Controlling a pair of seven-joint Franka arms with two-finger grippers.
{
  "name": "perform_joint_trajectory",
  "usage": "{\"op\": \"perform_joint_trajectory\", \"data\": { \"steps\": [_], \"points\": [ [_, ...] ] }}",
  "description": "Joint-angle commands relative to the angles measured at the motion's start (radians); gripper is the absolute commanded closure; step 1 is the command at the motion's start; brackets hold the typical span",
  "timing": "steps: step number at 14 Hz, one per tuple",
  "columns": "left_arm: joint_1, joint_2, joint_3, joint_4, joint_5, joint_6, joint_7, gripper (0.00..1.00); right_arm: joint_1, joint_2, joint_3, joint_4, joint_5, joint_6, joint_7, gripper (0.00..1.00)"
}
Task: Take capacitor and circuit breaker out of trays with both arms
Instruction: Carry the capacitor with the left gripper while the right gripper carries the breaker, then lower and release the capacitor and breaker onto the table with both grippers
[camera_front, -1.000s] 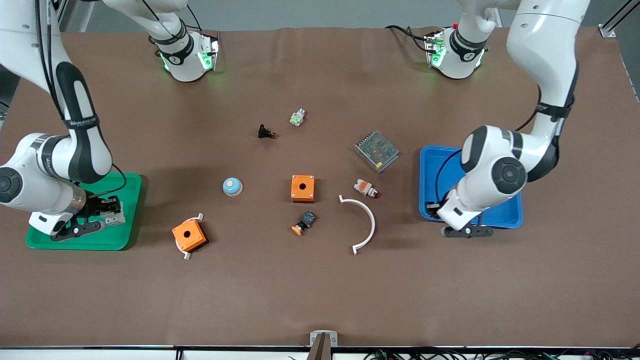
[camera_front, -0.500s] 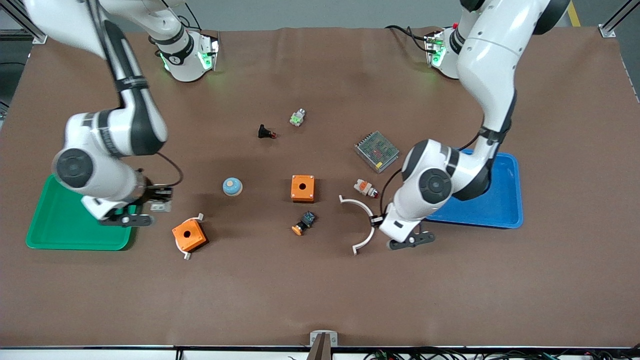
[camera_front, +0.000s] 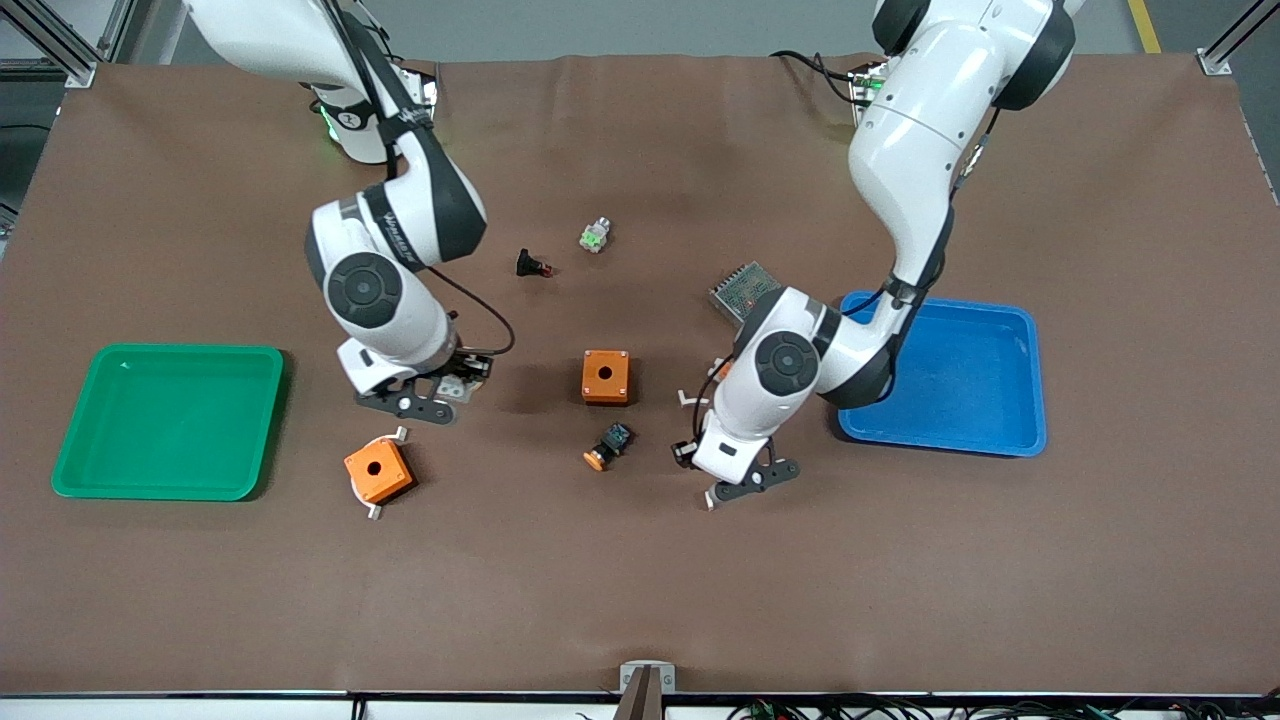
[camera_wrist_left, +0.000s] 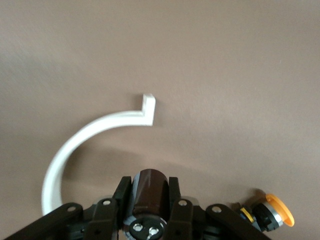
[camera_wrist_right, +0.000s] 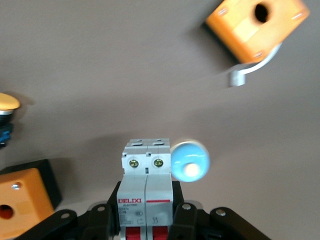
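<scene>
My left gripper (camera_front: 684, 453) is shut on the capacitor (camera_wrist_left: 149, 192), a small black cylinder with a silvery end. It holds it above the table by the white arc (camera_wrist_left: 90, 135), near the black button with the orange cap (camera_front: 607, 445). My right gripper (camera_front: 458, 388) is shut on the breaker (camera_wrist_right: 146, 185), a white block with red levers. It holds it over the table beside the blue dome (camera_wrist_right: 189, 161). The breaker also shows in the front view (camera_front: 455, 390). In the front view the right arm's hand hides the dome.
An empty green tray (camera_front: 165, 420) lies at the right arm's end and an empty blue tray (camera_front: 950, 370) at the left arm's end. Two orange boxes (camera_front: 605, 376) (camera_front: 378, 470), a red-tipped black button (camera_front: 530, 265), a green-white part (camera_front: 594, 236) and a mesh box (camera_front: 745, 290) lie between them.
Both arms have swung from over their trays toward the middle of the table. The right still holds the breaker and the left the capacitor. The green tray now lies uncovered, the blue one only partly.
</scene>
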Motion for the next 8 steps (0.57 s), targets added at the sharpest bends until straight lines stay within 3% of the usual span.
{"op": "perform_joint_trajectory", "data": {
  "steps": [1, 3, 6, 8],
  "points": [
    [-0.045, 0.035, 0.026, 0.033, -0.008, 0.010, -0.048, 0.95, 0.011, 0.066, -0.012, 0.038, 0.046, 0.030, 0.014, 0.97],
    [-0.085, 0.053, 0.068, 0.033, -0.008, 0.054, -0.070, 0.85, 0.024, 0.104, -0.012, 0.038, 0.055, 0.053, 0.014, 0.97],
    [-0.088, 0.059, 0.076, 0.033, -0.005, 0.062, -0.060, 0.55, 0.040, 0.131, -0.012, 0.036, 0.057, 0.082, 0.014, 0.97],
    [-0.088, 0.056, 0.079, 0.033, -0.002, 0.070, -0.056, 0.40, 0.050, 0.144, -0.012, 0.036, 0.057, 0.107, 0.014, 0.97]
  ]
}}
